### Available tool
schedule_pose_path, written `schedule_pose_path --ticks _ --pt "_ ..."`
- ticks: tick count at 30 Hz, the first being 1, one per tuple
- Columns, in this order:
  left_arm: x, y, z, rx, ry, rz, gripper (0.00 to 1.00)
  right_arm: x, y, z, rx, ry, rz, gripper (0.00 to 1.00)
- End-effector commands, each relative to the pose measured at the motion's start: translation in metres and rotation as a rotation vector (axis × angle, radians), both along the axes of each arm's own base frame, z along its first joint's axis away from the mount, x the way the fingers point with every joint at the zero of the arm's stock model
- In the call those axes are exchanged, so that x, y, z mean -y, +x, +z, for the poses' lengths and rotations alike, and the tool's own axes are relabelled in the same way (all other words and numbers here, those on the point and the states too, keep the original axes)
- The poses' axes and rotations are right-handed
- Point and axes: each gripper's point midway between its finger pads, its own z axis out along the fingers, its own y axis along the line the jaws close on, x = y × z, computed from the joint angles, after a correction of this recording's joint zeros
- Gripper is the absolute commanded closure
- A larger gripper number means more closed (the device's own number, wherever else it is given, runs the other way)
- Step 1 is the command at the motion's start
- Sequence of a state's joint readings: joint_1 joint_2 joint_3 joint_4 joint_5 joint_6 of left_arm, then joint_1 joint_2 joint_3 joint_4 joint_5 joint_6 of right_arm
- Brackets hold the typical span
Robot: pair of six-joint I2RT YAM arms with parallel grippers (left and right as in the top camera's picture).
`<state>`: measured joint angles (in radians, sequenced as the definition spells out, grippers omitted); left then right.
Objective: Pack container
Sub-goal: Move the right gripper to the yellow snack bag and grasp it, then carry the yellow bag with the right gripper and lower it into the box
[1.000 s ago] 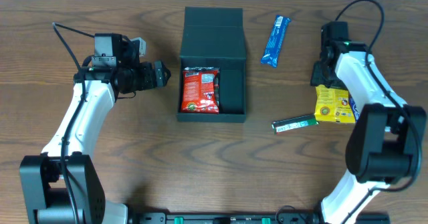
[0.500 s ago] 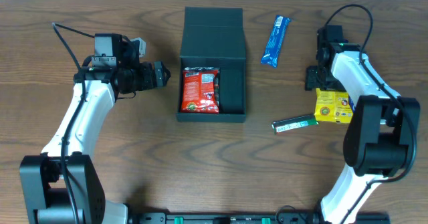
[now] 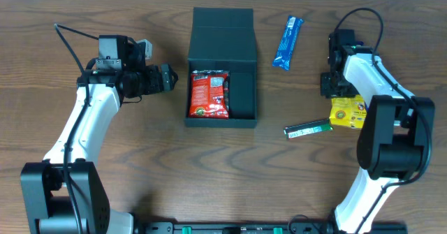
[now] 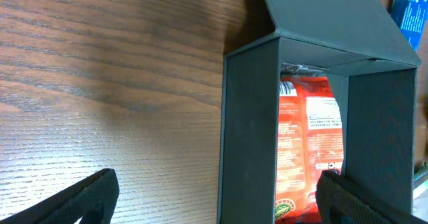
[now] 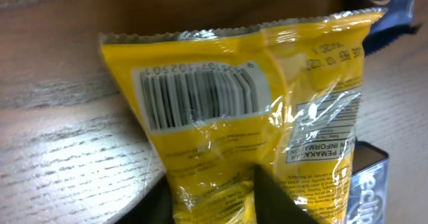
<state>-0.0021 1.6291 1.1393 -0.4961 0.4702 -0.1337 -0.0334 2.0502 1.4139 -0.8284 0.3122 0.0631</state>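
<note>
Right gripper (image 3: 335, 87) sits at the yellow packet's (image 5: 254, 97) far edge; I cannot tell whether its jaws have closed. Left gripper (image 3: 169, 78) gapes wide and empty, just left of the container (image 3: 243, 94), open mid-table. Slick film could slip from a shallow pinch. One container, one red packet (image 3: 209, 93) inside, one yellow, three blue packages (image 3: 288, 42), one green stick (image 3: 307, 129).

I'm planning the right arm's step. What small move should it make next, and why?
Probably lower the right gripper and close it on the end of the yellow packet beneath it: that packet fills the wrist view and lies on the table, and the open container has free room beside the red packet.
</note>
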Motion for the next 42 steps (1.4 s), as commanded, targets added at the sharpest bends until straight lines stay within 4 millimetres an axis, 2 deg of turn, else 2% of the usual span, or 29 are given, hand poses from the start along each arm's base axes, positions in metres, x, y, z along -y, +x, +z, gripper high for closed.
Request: schedule_pose_path --ticks 1,2,3,8,10,13,16,19,21,23,27,31,33,34,38,42 --pt "-0.001 0.001 -0.004 -0.011 0.007 0.008 0.05 -0.009 -0.004 -0.013 -0.035 0.026 0.013 0.89" --pt "-0.001 0.001 -0.004 -0.010 0.007 0.008 0.05 -0.009 -0.004 -0.013 -0.035 0.026 0.013 0.97" --pt "-0.001 0.001 -0.004 -0.010 0.007 0.008 0.05 -0.009 -0.004 -0.013 -0.034 0.026 0.013 0.99" --pt "-0.001 0.001 -0.004 -0.010 0.007 0.007 0.05 -0.012 -0.002 -0.012 -0.028 0.034 0.008 0.99" --pt "-0.002 0.001 -0.004 -0.010 0.007 0.008 0.05 -0.015 0.002 -0.002 -0.010 0.036 -0.007 0.99" --pt "-0.003 0.002 -0.003 -0.006 0.007 0.011 0.05 -0.027 0.024 0.042 0.081 0.043 -0.030 0.98" --pt "-0.007 0.004 -0.003 0.000 0.007 0.022 0.05 -0.050 0.047 0.099 0.202 0.057 -0.003 0.99" --pt "-0.022 0.006 -0.003 -0.001 0.006 0.061 0.05 -0.087 0.060 0.153 0.320 0.080 0.072 0.98" --pt "-0.033 0.007 -0.003 -0.003 0.002 0.090 0.05 -0.117 0.062 0.177 0.382 0.105 0.116 0.98" --pt "-0.043 0.008 -0.003 -0.002 0.001 0.117 0.05 -0.151 0.059 0.190 0.416 0.134 0.168 0.98" --pt "-0.061 0.009 -0.002 -0.002 0.002 0.162 0.05 -0.240 0.039 0.190 0.432 0.212 0.266 0.99" --pt "-0.072 0.009 -0.002 -0.003 0.003 0.189 0.05 -0.311 0.025 0.185 0.470 0.271 0.352 0.99" --pt "-0.084 0.009 0.000 -0.002 0.009 0.211 0.05 -0.337 0.017 0.178 0.457 0.257 0.405 0.98" --pt "-0.091 0.008 0.002 -0.002 0.011 0.222 0.05 -0.347 0.012 0.172 0.435 0.256 0.417 0.99" --pt "-0.116 0.009 0.009 0.009 0.017 0.267 0.05 -0.368 0.006 0.152 0.371 0.238 0.448 0.99" --pt "-0.121 0.006 0.010 0.011 0.028 0.253 0.05 -0.383 0.003 0.138 0.339 0.243 0.473 0.98"
